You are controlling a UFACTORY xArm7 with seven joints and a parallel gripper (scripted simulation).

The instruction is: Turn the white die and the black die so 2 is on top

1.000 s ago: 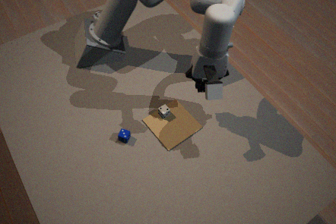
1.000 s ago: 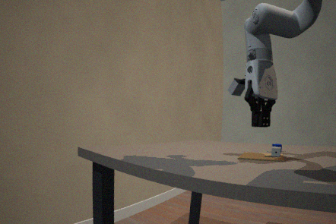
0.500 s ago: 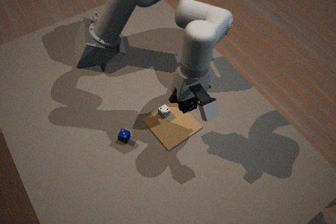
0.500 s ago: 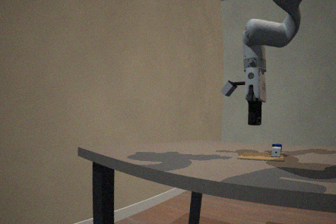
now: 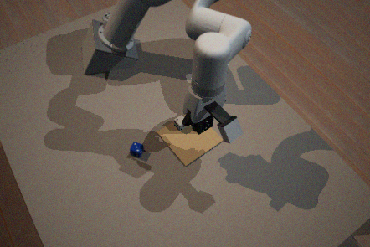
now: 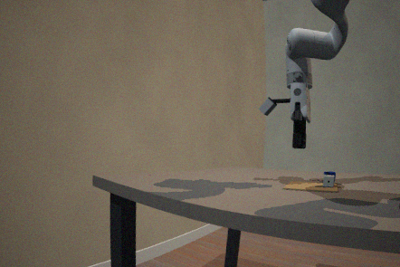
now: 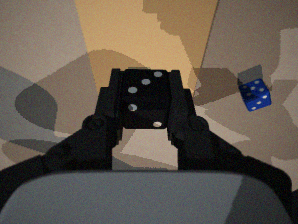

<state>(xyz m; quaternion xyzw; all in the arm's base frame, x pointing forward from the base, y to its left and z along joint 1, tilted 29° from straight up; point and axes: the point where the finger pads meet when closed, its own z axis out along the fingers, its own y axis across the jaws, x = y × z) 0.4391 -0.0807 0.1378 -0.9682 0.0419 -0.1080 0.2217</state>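
While the end effector [image 5: 200, 124] [image 6: 299, 147] [image 7: 145, 85] grips the black die [image 5: 204, 126] [image 7: 145, 95] aloft, placing's prob. the current step; next, lower onto mat [image 5: 188, 149] [image 6: 303, 186] [image 7: 130, 35], 2 up, w/o hitting white die [image 5: 180, 122] [image 6: 328, 181].

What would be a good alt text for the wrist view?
A black die is held between the fingers of the gripper, above a tan mat. To the right, a blue die lies off the mat.
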